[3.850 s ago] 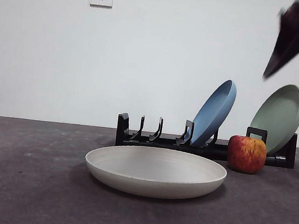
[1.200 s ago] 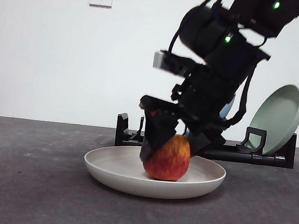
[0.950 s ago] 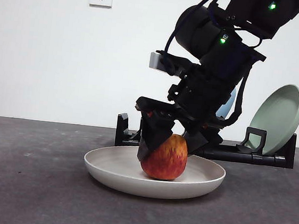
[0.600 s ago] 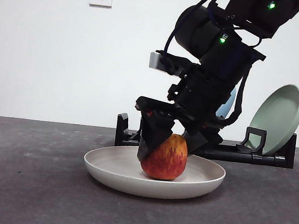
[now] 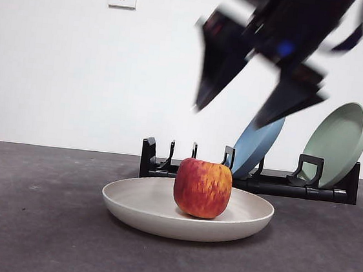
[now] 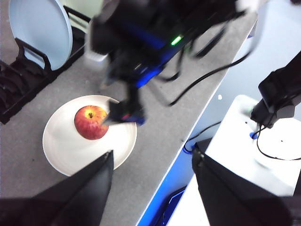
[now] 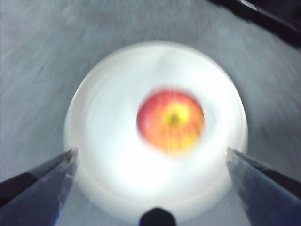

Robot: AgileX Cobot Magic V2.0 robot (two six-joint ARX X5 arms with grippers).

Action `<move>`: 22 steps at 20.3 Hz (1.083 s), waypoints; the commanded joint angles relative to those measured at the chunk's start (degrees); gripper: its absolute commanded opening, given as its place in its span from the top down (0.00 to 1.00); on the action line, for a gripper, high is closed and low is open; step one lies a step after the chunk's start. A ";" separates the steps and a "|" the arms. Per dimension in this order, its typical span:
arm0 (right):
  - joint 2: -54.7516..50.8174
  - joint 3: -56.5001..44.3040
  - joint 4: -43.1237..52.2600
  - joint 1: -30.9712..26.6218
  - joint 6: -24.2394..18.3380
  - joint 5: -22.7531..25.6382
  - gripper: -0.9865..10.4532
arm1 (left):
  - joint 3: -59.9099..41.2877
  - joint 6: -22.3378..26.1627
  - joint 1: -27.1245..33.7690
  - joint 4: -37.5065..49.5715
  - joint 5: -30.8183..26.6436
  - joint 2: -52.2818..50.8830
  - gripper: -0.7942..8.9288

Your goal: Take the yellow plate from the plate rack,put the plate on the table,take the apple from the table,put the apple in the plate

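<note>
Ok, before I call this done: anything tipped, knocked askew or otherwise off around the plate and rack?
Nothing stands out. The apple sits upright in the yellow plate, which lies flat on the table. The blue plate and green plate lean in the plate rack. The right gripper is open above the apple.

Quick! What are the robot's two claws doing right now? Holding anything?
Right gripper: open, empty, above the apple in the yellow plate.
Left gripper: open, empty, high up.
</note>
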 commanded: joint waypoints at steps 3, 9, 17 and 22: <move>-14.88 -0.46 -19.17 0.20 0.76 -0.66 0.39 | -0.31 0.24 -0.15 -2.01 -0.11 -0.04 0.63; -28.20 -0.46 -32.61 0.20 2.32 -9.14 0.40 | -0.31 0.26 -0.15 -5.53 -0.11 -0.04 0.63; -31.41 -0.46 -34.93 0.20 2.89 -9.14 0.92 | -0.31 0.24 -0.15 -7.37 -0.04 -0.02 0.93; -31.54 -0.46 -34.91 0.20 3.39 -9.09 0.91 | -0.31 0.24 -0.15 -8.11 -0.09 -0.02 0.92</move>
